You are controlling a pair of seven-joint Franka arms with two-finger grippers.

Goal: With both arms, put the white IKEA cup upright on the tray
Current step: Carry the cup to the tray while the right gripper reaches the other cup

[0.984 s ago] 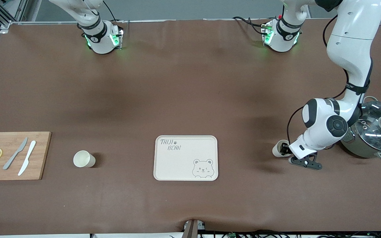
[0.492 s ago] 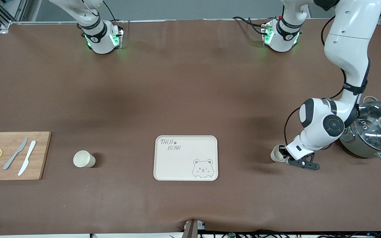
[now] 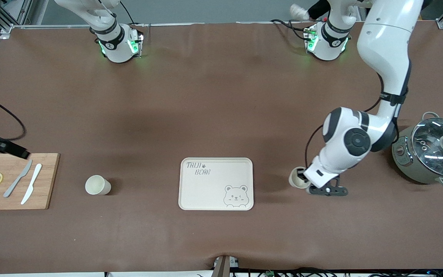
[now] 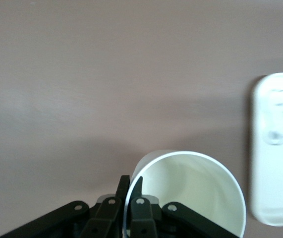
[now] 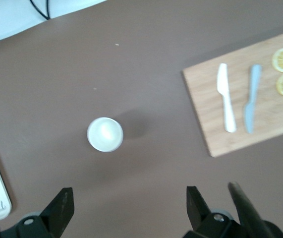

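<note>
Held cup point(image 3: 297, 179) moved closer to "TAIJI BEAR" tray point(image 3: 216, 184).

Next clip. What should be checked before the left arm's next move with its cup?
1. Left end effector shut on white round cup at its rim: ok.
2. Held cup mouth-up: ok.
3. Held cup over cream rectangular bear-print tray: not ok, beside it, toward the left arm's end.
4. Cup high enough to pass the tray rim: ok.
5. Right end effector open, holding nothing: ok.
6. Second white cup on tray: not ok, stands on the table.
</note>
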